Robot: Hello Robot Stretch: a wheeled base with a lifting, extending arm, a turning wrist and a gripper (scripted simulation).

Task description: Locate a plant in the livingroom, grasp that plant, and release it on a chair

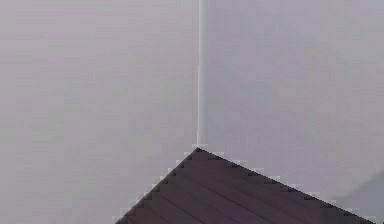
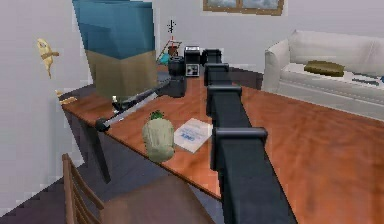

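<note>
Wooden table (image 2: 310, 150) bears an upright greenish blob (image 2: 158, 137) near the gripper (image 2: 112, 110); whether it holds anything cannot be told.

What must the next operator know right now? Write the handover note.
Gripper: seen at the wooden table's left end; cannot tell whether it holds anything.
Things: a thin stalk beyond the gripper may be the plant, too small to confirm. A wooden chair stands at the table's near edge. A white sofa sits farther out.
Done: no plant on the chair's visible part.
Left: confirm the plant, grasp it, release it on the chair.
</note>
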